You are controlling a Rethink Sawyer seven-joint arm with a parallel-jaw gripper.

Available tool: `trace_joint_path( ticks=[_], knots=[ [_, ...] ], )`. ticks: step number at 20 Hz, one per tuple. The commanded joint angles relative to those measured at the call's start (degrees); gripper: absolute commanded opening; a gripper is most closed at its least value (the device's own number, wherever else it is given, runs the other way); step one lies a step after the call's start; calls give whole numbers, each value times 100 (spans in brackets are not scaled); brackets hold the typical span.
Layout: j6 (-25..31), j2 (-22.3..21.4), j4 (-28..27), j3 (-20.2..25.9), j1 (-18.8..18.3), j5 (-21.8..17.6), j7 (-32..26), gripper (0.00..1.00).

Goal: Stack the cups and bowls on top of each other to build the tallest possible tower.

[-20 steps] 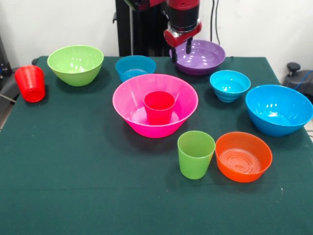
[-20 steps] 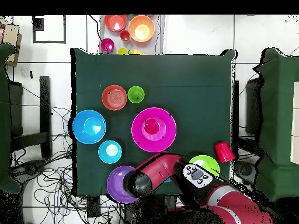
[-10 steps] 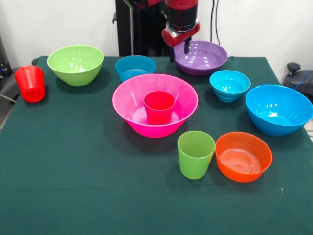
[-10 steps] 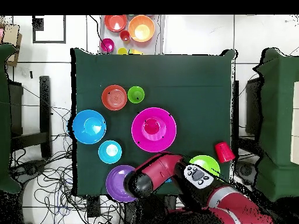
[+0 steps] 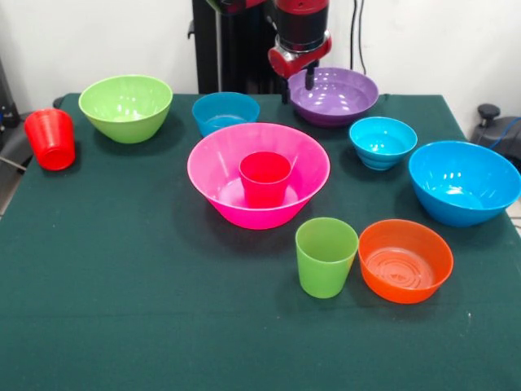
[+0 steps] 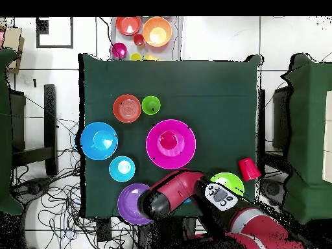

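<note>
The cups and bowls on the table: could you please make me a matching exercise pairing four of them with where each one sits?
Things:
1. crimson-pink cup
2. lime green cup
3. red-orange cup
4. purple bowl

Places:
A. close beside the orange bowl
B. alone at the table's edge, past the lime green bowl
C. inside the hot pink bowl
D. under the gripper, its rim between the fingers

Pairs: 1-C, 2-A, 3-B, 4-D

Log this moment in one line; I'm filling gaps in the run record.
gripper: at purple bowl's rim, grasp unclear | tower: crimson-pink cup in hot pink bowl
</note>
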Motion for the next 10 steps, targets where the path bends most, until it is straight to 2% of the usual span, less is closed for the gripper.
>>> trace_joint_path(
  ticks=[1, 5, 10],
  knots=[
    [-83, 178, -459, 90, 41, -186, -30, 100],
    [-68, 255, -559, 100, 33, -203, -76, 100],
    [-106, 555, -794, 85, 21, -282, -137, 100]
  ],
)
